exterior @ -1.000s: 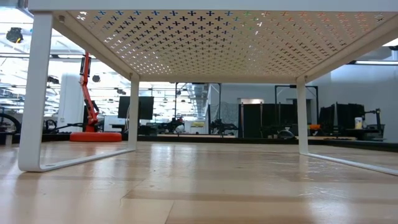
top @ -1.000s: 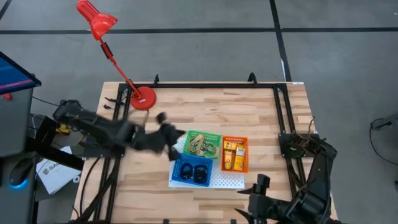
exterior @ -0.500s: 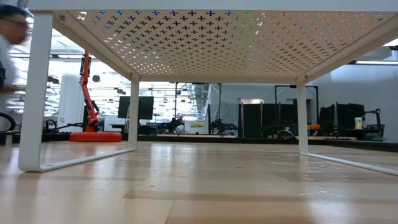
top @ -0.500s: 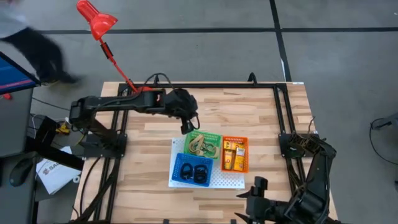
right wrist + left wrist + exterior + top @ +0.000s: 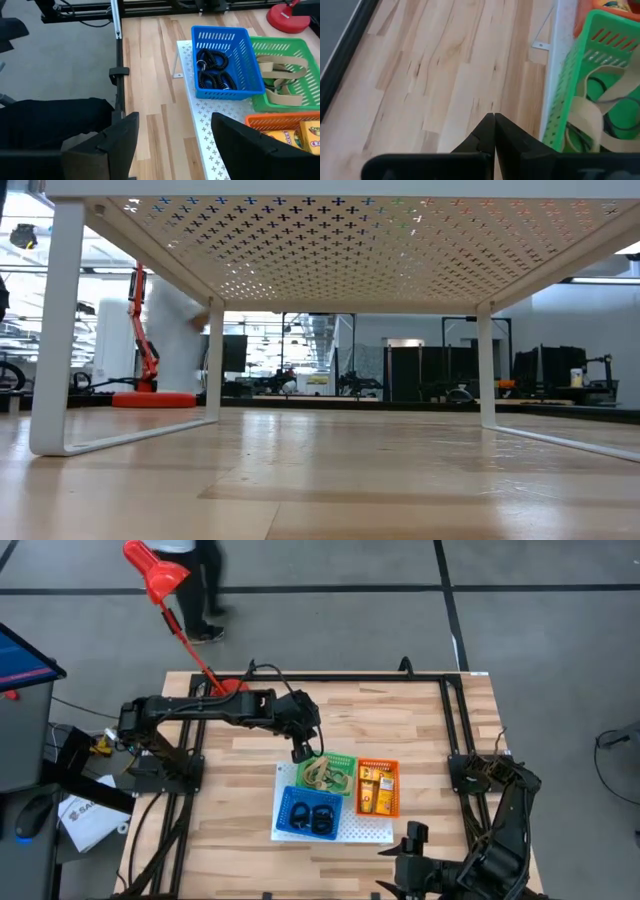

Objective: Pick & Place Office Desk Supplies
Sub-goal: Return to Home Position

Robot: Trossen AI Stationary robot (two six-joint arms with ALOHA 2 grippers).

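Three small trays sit on a white perforated board [image 5: 362, 831] at mid-table. The green tray [image 5: 326, 773] holds tan rubber bands [image 5: 281, 80], the blue tray [image 5: 309, 813] black coiled loops [image 5: 212, 70], and the orange tray [image 5: 378, 787] yellow-orange little boxes [image 5: 300, 134]. My left gripper [image 5: 300, 751] hovers shut by the green tray's far left corner [image 5: 580, 30], with nothing between its fingers [image 5: 493, 116]. My right gripper [image 5: 175, 135] waits open near the table's near right edge [image 5: 412, 838], holding nothing.
A red desk lamp stands with its base [image 5: 232, 690] at the table's far left, its head [image 5: 150, 565] reaching past the edge. A person [image 5: 200, 585] walks beyond the far edge. Bare wood [image 5: 420, 720] lies far and right of the trays. The low view looks under the board [image 5: 330, 240].
My left arm has swung toward the table's far edge. Its gripper has gone from beside the board's left edge to the green tray's far left corner and has stayed shut. A person has walked along beyond the far edge.
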